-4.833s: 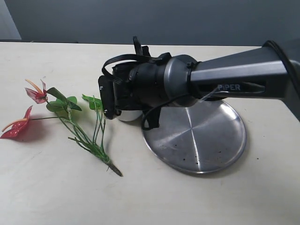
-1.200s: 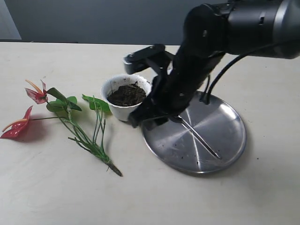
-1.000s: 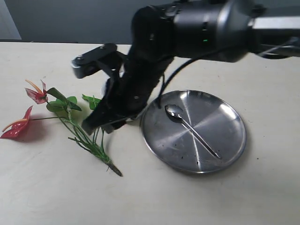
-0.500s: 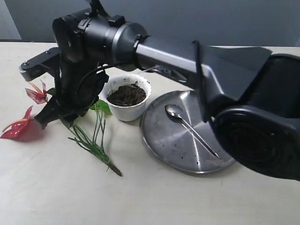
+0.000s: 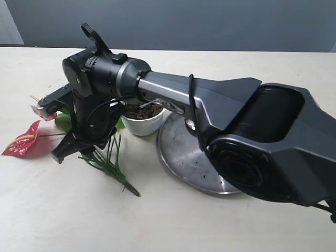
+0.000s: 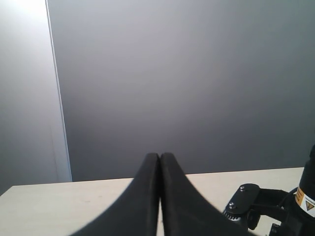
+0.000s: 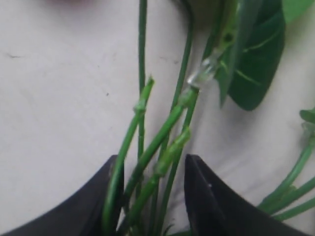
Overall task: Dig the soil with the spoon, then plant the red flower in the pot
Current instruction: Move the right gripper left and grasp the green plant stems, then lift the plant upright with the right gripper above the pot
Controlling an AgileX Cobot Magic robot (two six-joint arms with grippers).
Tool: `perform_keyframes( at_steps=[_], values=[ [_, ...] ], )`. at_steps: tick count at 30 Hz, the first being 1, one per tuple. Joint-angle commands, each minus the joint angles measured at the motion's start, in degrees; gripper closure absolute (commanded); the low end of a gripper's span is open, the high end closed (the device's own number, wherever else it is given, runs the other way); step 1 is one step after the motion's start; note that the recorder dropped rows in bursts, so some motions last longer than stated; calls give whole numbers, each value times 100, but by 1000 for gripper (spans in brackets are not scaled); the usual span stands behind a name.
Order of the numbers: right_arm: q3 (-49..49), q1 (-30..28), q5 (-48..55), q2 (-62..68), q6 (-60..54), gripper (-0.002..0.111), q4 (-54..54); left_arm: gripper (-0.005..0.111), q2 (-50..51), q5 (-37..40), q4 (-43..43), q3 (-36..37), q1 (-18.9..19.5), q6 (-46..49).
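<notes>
Grasping target: the red flower point(image 5: 23, 140) lies flat on the tabletop point(image 5: 63, 215), blooms far out to one side, stems converging toward a dark base near the plate.
Stems: in the right wrist view a bundle of thin green stems point(image 7: 162, 147) runs between the two dark fingers, with a leaf point(image 7: 256, 59) just beside.
Right end effector point(image 5: 73, 148): open, astride the stems, holding nothing yet; it has reached across the middle of the scene.
Doing it well: judged from the wrist view, close only once all stems sit between the fingers, low on the bundle toward the base, so the sprig hangs base-down for planting.
Risk: thin stems may slip or splay; a stray one left outside could twist the sprig.
Pot point(image 5: 140, 122): white, soil point(image 5: 137, 111) inside, just beside the steel plate point(image 5: 184, 157).
Spoon: hidden behind the arm.
Left end effector point(image 6: 160, 196): fingers pressed together, empty, raised away from the work.
</notes>
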Motion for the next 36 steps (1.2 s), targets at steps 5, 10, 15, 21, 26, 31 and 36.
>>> perform_keyframes(
  at_steps=[5,10,15,21,26,31,36],
  values=[
    [-31,-13,-94,-31,-5,108,-28,106,-13,-66,-41,-16,-45,-29],
    [-31,-13,-259,-189,-16,108,217,106,-13,-66,-41,-16,-45,-29],
    [-31,-13,-710,-538,-399,108,651,106,-13,-66,-41,-16,-45,-29],
    [-31,-13,-1591,-1100,-557,108,733,106,-13,-66,-41,-16,-45,-29],
    [300,-25,-2478,-1543,-573,108,738,106,-13,-66,-41,-16,-45,-29],
    [1316,-210,-3484,-2244,-573,108,695,106,-13,-66,-41,-16,-45,-29],
    [2914,-584,-4763,-3200,-573,108,685,106,-13,-66,-41,-16,-45,-29]
  ],
)
